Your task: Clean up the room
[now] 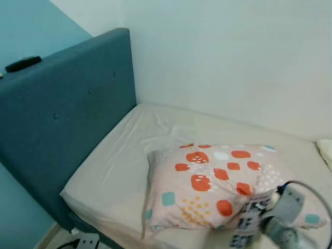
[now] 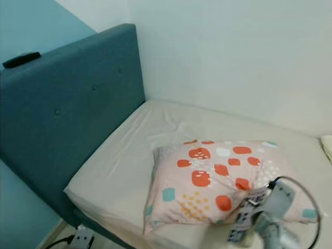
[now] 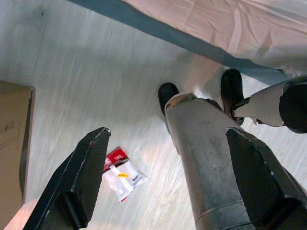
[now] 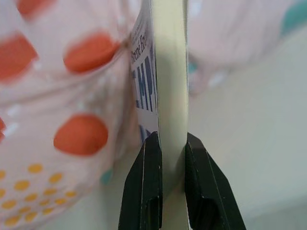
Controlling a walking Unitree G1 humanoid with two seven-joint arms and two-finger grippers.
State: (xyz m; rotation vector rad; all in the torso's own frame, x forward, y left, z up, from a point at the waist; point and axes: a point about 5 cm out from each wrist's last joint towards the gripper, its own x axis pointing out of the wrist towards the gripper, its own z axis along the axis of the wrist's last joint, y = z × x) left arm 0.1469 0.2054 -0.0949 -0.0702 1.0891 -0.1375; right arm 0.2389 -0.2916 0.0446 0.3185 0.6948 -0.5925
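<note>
We've got our right gripper [image 4: 171, 143] low at the near right of the bed [image 1: 119, 171], fingers pinched on the edge of a thin book [image 4: 168, 72] held upright against the near side of the spotted pillow [image 1: 212, 181]. Our left gripper [image 3: 168, 163] hangs down over the floor [image 3: 96, 76], fingers spread wide with nothing between them, a small packet [image 3: 122, 175] lying below.

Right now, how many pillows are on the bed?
1 for sure: the spotted pillow lying on the bed, near its front edge. A pale thing at the far right edge might be another; too little shows.
</note>
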